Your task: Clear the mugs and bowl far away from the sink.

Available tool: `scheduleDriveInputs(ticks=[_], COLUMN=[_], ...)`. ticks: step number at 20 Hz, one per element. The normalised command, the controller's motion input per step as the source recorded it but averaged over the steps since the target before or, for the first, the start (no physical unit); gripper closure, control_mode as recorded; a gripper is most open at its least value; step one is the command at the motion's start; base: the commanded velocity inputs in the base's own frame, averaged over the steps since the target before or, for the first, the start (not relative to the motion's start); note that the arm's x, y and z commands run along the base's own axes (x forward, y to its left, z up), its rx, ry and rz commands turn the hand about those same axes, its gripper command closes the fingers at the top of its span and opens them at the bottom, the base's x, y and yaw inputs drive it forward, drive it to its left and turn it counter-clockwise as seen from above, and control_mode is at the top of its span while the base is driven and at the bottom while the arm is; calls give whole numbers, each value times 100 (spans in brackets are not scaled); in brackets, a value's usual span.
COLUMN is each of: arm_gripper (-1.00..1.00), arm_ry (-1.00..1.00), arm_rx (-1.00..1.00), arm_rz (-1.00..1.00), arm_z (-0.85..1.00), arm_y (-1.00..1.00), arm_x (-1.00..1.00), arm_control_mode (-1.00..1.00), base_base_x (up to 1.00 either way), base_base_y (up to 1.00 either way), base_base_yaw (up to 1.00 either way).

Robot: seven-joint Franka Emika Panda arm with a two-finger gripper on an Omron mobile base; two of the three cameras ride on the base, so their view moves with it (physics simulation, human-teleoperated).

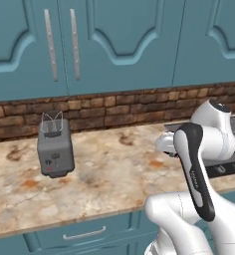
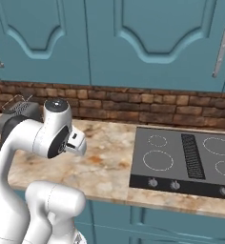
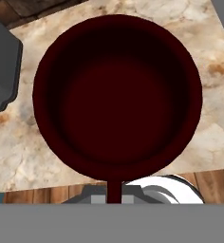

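From the left base view, my white arm (image 1: pixel 199 164) rises at about 4 o'clock and bends over the marble tabletop (image 1: pixel 104 174). A grey toaster (image 1: pixel 55 148) stands on the tabletop at 9 o'clock, near the brick backsplash (image 1: pixel 114 109), well apart from my arm. The corner of the black stovetop (image 1: pixel 229 159) shows at 3 o'clock, partly behind my elbow. Teal cabinets (image 1: pixel 114 40) hang across the top.

From the right base view, my arm (image 2: pixel 38 138) comes up at 8 o'clock. The stovetop (image 2: pixel 186 159) lies at 3 o'clock, set into the tabletop (image 2: pixel 105 167), with knobs along its front edge. The toaster (image 2: pixel 19 108) peeks out at 9 o'clock behind my arm.

In the hand view, the dark maroon pan (image 3: pixel 116 95) sits at centre, seen from above into its dark hollow, above the tabletop (image 3: pixel 209 118). My gripper (image 3: pixel 114 192) at 6 o'clock is clenched on the pan, the handle running down between the fingertips. The toaster's edge (image 3: pixel 2 71) shows at 9 o'clock.
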Motion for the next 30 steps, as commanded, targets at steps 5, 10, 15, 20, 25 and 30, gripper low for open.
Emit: scheduleDriveInputs(ticks=[5,10,15,20,25,30], arm_gripper=[100,100,100,100,100,100], arm_ry=[0,0,0,0,1,13], arm_rx=[0,0,0,-1,0,0], arm_rz=[0,0,0,-1,0,0], arm_z=[0,0,-28,-55,-51,-39], arm_y=[0,0,0,5,2,0], arm_x=[0,0,-8,-29,-13,11], arm_control_mode=[100,100,-100,-100,-100,-100], base_base_x=[7,0,0,0,0,0], base_base_y=[0,0,0,0,0,0], base_base_yaw=[12,0,0,0,0,0])
